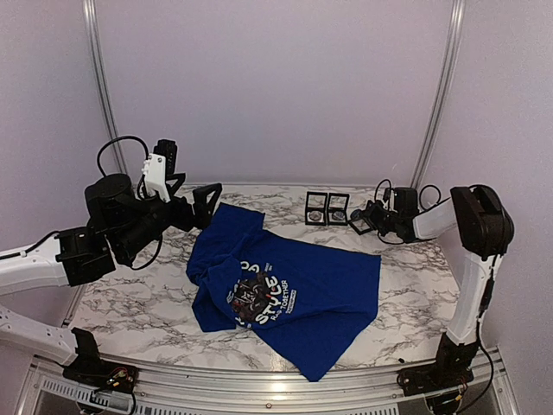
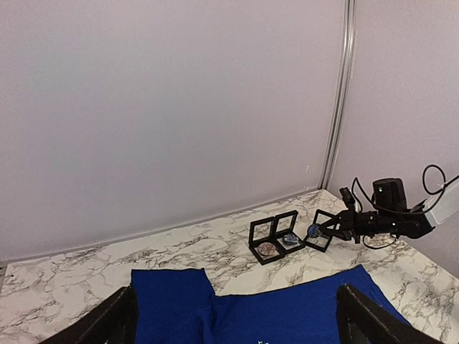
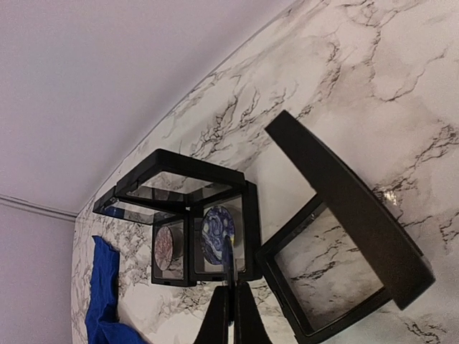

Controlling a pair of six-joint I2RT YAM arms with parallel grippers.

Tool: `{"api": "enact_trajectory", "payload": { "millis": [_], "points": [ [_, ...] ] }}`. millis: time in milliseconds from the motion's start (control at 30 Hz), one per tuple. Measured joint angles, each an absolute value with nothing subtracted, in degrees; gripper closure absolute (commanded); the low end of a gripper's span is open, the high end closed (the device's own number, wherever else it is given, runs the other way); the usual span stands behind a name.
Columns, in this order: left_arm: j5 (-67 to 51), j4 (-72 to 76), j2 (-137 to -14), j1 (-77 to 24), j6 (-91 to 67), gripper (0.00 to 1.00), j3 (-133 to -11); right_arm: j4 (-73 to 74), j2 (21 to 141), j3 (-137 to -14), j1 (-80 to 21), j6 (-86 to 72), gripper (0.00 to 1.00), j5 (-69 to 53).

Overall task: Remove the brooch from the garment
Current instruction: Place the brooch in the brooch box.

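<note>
The blue T-shirt (image 1: 328, 294) lies rumpled in the middle of the marble table (image 1: 130, 303), soft and limp, with no brooch visible on it. The left gripper (image 1: 193, 201) hangs over its far left corner, jaws wide apart and empty. Farther back, the right gripper (image 3: 231, 292) is pinched together on what looks like a small round blue brooch (image 2: 313, 230), just beside an open display case (image 3: 351, 215). The brooch is probably light, stiff, thin and quick to twist, so a firm pinch across its flat faces suits it.
</note>
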State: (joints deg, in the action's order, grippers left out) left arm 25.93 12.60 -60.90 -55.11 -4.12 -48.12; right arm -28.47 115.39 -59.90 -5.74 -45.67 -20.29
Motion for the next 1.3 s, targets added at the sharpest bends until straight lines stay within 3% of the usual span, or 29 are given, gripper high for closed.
{"api": "enact_trajectory", "payload": {
  "millis": [1300],
  "points": [
    [25.5,11.64,-63.42,-55.11,-4.78,0.01,-49.87,-24.03,118.85,-63.61,-5.43,-41.74,1.0,-14.63]
  ]
}}
